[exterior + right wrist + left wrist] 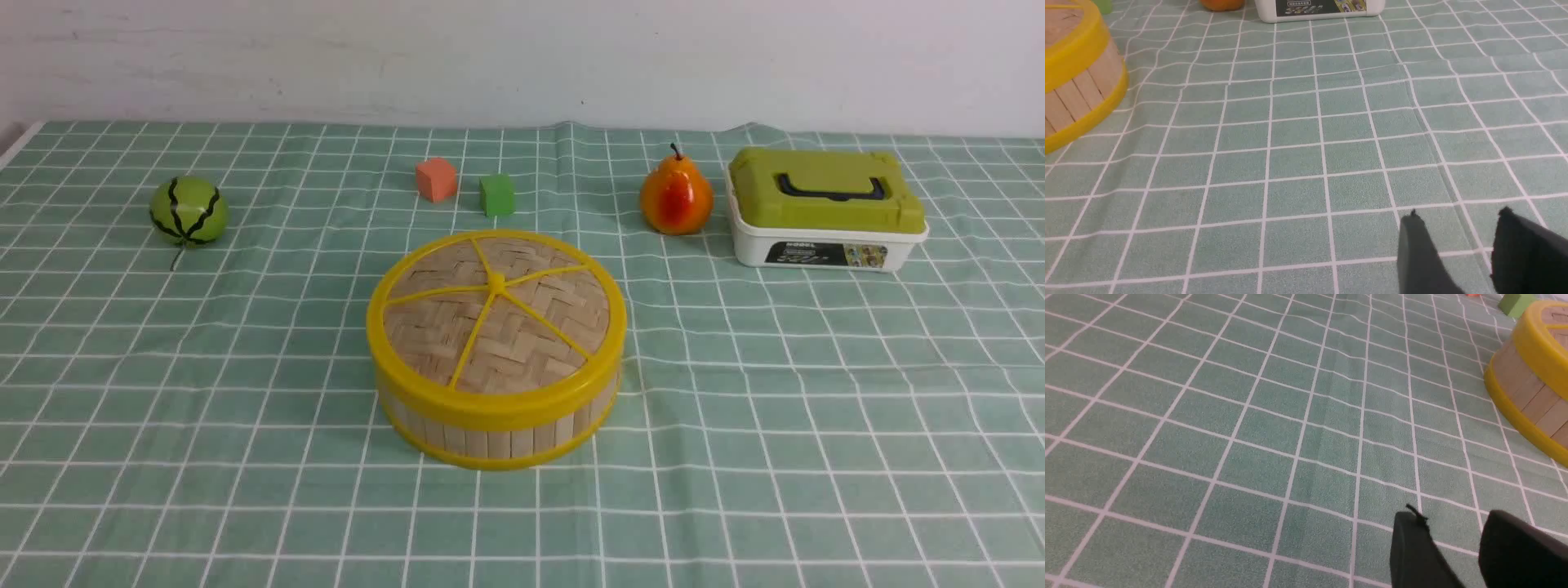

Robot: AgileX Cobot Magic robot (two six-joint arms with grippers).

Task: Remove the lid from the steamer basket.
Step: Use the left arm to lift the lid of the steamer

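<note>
The lid (496,314) sits flat on the basket (490,437) at the middle of the table (816,408), covering it fully, so its inside is hidden. Toward the far right corner a white box (824,245) is shut under its green top (824,200), its contents unseen, with a pear (676,198) just beside it. The left hand (1453,522) and the right hand (1459,220) are both spread, low over the cloth near the basket, one on each side.

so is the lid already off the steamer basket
No, the lid sits flush on top of the steamer basket in the front view.
</note>
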